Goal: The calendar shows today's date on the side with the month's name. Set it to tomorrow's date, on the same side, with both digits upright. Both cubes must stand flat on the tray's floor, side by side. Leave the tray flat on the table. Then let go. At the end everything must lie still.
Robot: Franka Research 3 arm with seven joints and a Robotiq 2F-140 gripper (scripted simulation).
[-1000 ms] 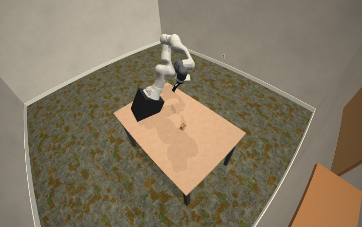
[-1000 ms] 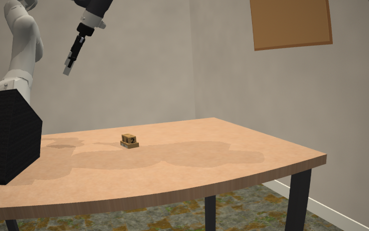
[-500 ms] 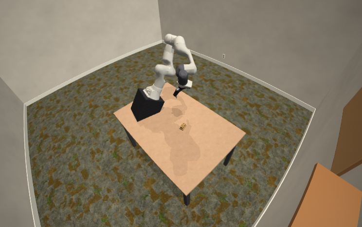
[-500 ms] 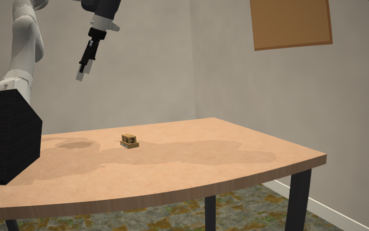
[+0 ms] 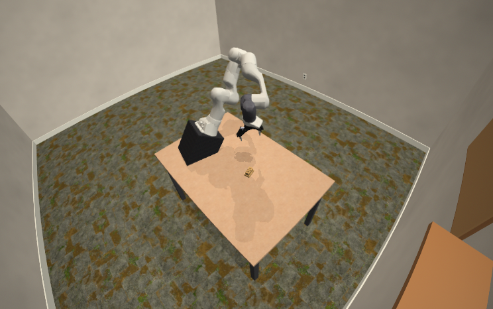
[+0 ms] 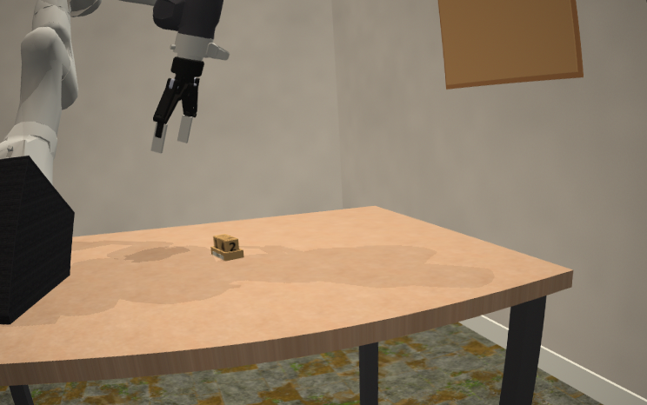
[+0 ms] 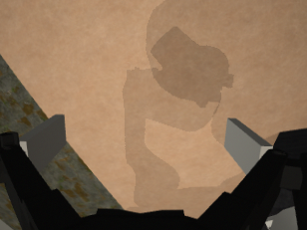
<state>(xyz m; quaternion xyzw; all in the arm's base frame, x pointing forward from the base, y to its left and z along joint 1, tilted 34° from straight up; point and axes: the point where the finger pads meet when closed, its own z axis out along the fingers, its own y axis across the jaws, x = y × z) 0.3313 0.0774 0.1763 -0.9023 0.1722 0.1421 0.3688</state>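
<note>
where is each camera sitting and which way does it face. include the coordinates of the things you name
Top: high up in the room, looking down at a slant on the table (image 5: 291,182) (image 6: 310,305) (image 7: 100,29); the whole arm (image 5: 230,74) (image 6: 43,71) and open gripper (image 5: 250,136) (image 6: 171,140) (image 7: 146,130) show.
Exterior: off one side of the table, a little above its top, facing across it to the walls; part of the arm and the gripper show.
Wrist: on the arm by the gripper, looking past both fingers at table and floor.
Shared: top and exterior both show the calendar (image 5: 248,172) (image 6: 227,248); wrist does not.

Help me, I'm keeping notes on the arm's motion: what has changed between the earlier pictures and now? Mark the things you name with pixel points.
The pincer (image 5: 250,136) (image 6: 170,147) (image 7: 146,130) has moved rightward and slightly down in the exterior view, toward the calendar tray (image 5: 246,176) (image 6: 234,255). It has also turned, so both fingers show apart. Nothing was visibly grasped or released. The tray and its cubes (image 5: 248,170) (image 6: 226,242) look unmoved.
</note>
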